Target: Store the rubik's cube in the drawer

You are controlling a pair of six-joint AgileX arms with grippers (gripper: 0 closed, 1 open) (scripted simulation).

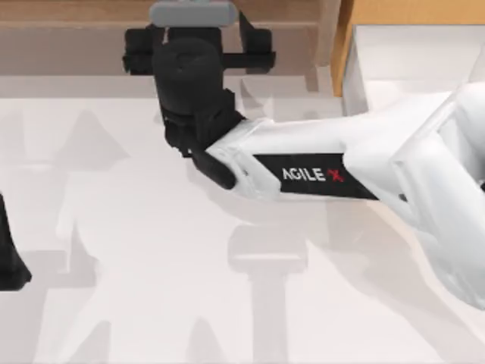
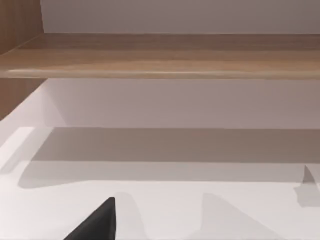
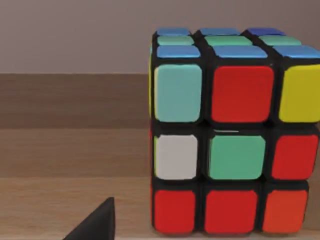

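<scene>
The rubik's cube point(image 3: 232, 145) stands upright on a brown wooden shelf point(image 3: 75, 150), close in front of the right wrist camera, with red, green, white, yellow and blue stickers facing it. My right gripper point(image 1: 198, 47) reaches to the shelf at the top of the table, its black fingers point(image 1: 258, 49) spread wide with nothing between them. One dark fingertip point(image 3: 97, 222) shows beside the cube, apart from it. The drawer point(image 1: 409, 53) stands pulled out at the top right, showing its white interior and orange-brown wood. My left gripper point(image 1: 7, 262) stays parked at the left edge.
The long brown shelf point(image 1: 76, 30) runs along the back of the white table point(image 1: 151, 288). Its top surface shows in the left wrist view. The right arm's white forearm point(image 1: 318, 163) crosses the table's middle right.
</scene>
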